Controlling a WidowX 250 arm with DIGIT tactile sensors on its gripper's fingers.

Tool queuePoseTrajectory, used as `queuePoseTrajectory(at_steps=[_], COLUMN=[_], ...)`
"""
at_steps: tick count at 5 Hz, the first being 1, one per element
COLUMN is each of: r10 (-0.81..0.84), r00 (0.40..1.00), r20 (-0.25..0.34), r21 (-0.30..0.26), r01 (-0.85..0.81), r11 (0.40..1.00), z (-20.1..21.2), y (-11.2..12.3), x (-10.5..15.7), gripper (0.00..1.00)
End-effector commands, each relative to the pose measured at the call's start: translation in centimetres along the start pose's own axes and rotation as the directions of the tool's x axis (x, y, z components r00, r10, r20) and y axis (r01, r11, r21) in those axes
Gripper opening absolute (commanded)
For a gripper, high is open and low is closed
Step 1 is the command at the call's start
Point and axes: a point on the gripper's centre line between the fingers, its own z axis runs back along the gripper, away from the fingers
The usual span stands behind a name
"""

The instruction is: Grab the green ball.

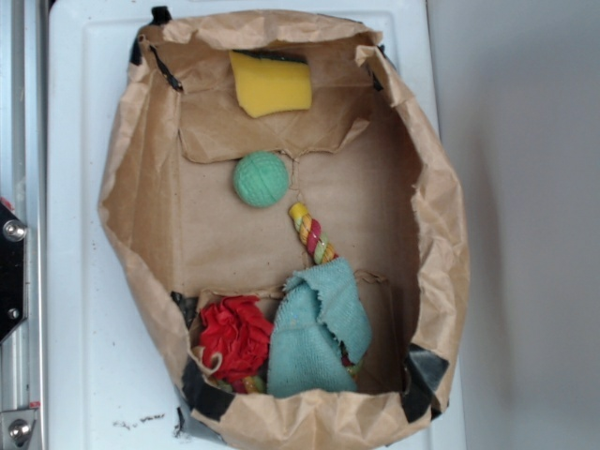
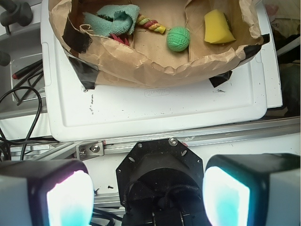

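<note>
1. The green ball (image 1: 260,179) lies on the floor of the open paper bag (image 1: 141,216), which sits on the white surface (image 1: 80,281), just below the yellow sponge (image 1: 272,84) at the bag's far end.
2. A striped rope toy (image 1: 313,234) lies near it; the teal cloth (image 1: 319,328) and red fabric ball (image 1: 234,337) sit at the opposite end.
3. The tool (image 2: 146,195) hangs released, fingers spread, well outside the bag.
4. Judged step: the approach is not yet made. Next calls for travelling over the bag's rim, centring above the ball, then descending.

Exterior overhead; wrist oblique; shared paper bag (image 1: 441,234)
</note>
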Motion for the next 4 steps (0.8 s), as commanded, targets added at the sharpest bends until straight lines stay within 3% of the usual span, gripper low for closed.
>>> queuePoseTrajectory(at_steps=[1,2,3,4], r10=[0.0,-0.047,-0.018,0.012], r00=[1.0,0.997,0.998,0.997], r20=[0.0,0.054,0.061,0.08], r21=[0.0,-0.069,-0.027,-0.035], r01=[0.0,0.051,0.019,-0.01], r11=[1.0,0.996,0.999,0.999], z=[0.0,0.0,-1.1,-3.5], y=[0.0,-0.7,-0.6,0.9], x=[0.0,3.8,7.1,10.3], gripper=[1.0,1.0,1.0,1.0])
